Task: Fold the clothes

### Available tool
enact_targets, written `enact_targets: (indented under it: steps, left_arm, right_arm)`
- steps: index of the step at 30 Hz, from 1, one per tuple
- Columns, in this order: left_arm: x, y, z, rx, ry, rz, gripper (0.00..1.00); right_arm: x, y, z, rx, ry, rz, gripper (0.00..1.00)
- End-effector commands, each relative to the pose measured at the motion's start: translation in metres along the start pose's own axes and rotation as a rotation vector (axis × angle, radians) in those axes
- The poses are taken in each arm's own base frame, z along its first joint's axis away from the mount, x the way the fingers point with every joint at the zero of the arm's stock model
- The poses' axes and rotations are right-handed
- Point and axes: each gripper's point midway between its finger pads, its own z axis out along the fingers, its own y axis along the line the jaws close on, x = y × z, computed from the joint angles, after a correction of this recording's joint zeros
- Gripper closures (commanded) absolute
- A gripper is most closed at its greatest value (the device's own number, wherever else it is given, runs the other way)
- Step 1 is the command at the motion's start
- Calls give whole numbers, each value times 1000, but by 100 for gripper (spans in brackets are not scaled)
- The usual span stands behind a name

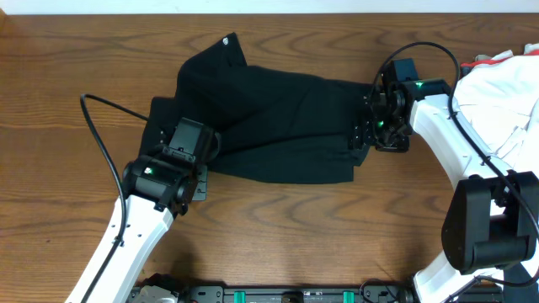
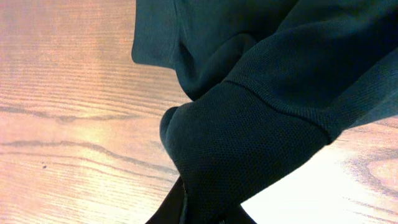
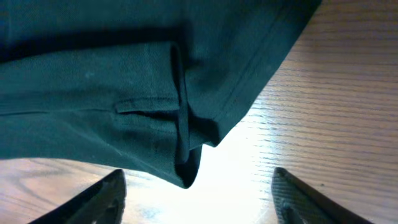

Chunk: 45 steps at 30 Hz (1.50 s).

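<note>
Black shirt [image 1: 278,126] bunches between the left gripper [image 2: 194,210] jaws (clamped on it); right gripper [image 3: 199,186] jaws stand apart, a hem corner between them.

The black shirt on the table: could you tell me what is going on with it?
Two robot arms are folding the black shirt, spread loosely on the wooden table. The left hand is shut on bunched fabric at one end. The right hand is open at the other end, a hem corner near its fingers, not yet gripped.
</note>
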Motion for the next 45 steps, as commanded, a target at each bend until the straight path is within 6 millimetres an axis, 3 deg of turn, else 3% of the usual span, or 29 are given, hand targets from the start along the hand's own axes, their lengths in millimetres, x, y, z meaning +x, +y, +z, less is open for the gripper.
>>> enact_targets:
  steps: [1,6,13,16,18,21,24,26,27,34,45]
  left_arm:
    - [-2,6,-2,-24,-8,-36,89]
    - [-2,6,-2,-24,-8,-36,89]
    - [-2,6,-2,-24,-8,-36,88]
    - [-2,6,-2,-25,-7,-35,88]
    - [-2,6,-2,-25,-7,-35,88]
    - [-2,6,-2,-25,-7,-35,87]
    - [-2,6,-2,-25,-7,-35,87]
    - [-2,6,-2,-25,-7,-35,87]
    - [-2,6,-2,-25,-7,-35,87]
    - [-2,6,-2,-25,-6,-35,87]
    - [-2,6,-2,-25,-6,-35,87]
  right_arm:
    - [6,14,5,-59,19,-34,38]
    - [26,31,29,-83,66,-73,46]
    - [40,32,60,-85,60,-20,39]
    - [38,37,67,-123,35,-19,59]
    - [35,38,67,-130,22,-23,71]
    - [30,39,63,-136,-2,-27,73]
    - [25,39,53,-142,-35,-25,64]
    - [21,37,46,-146,-56,-20,50]
    - [20,36,43,-148,-66,-18,49]
    - [19,38,39,-164,-75,-17,70]
    - [21,43,39,-188,-64,-19,78]
